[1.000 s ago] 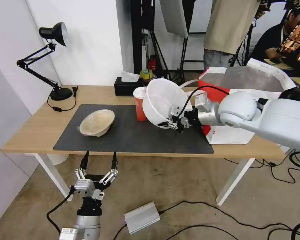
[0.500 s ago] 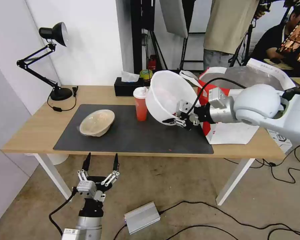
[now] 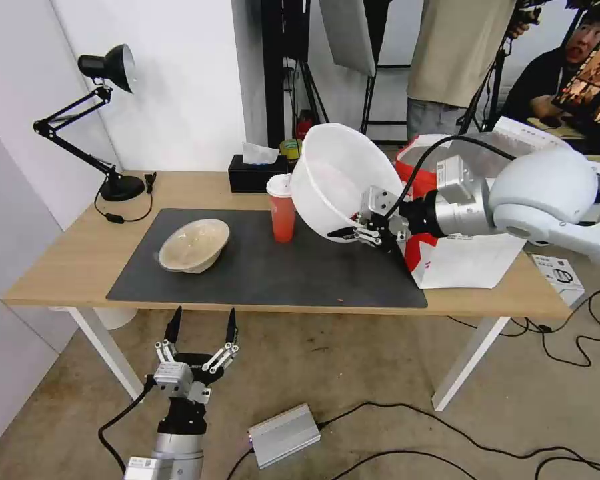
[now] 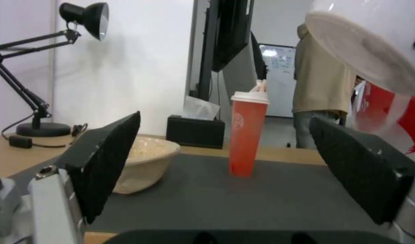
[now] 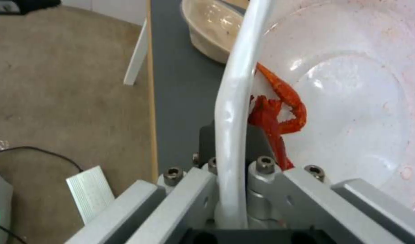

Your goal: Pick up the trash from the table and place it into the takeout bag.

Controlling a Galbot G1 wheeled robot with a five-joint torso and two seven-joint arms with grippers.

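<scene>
My right gripper [image 3: 353, 235] is shut on the rim of the big white bowl [image 3: 337, 177]. It holds the bowl tilted in the air above the mat's right part, close to the red-and-white takeout bag [image 3: 460, 260]. The right wrist view shows the bowl's rim [image 5: 234, 84] clamped between the jaws, with red scraps [image 5: 275, 112] lying inside. On the dark mat [image 3: 300, 273] stand the red cup [image 3: 281, 208] and the beige bowl [image 3: 193, 245]. My left gripper [image 3: 201, 327] hangs open just in front of the table's [image 3: 80, 260] front edge, facing the red cup [image 4: 248, 135] and the beige bowl [image 4: 146, 162].
A black desk lamp [image 3: 107, 67] stands at the table's far left corner and a black tissue box [image 3: 253, 175] sits at the back edge. A silver box [image 3: 283, 435] and cables lie on the floor in front. People stand behind the bag.
The right gripper has carried the white bowl upward and to the right, closer to the takeout bag. The left arm has barely shifted.
</scene>
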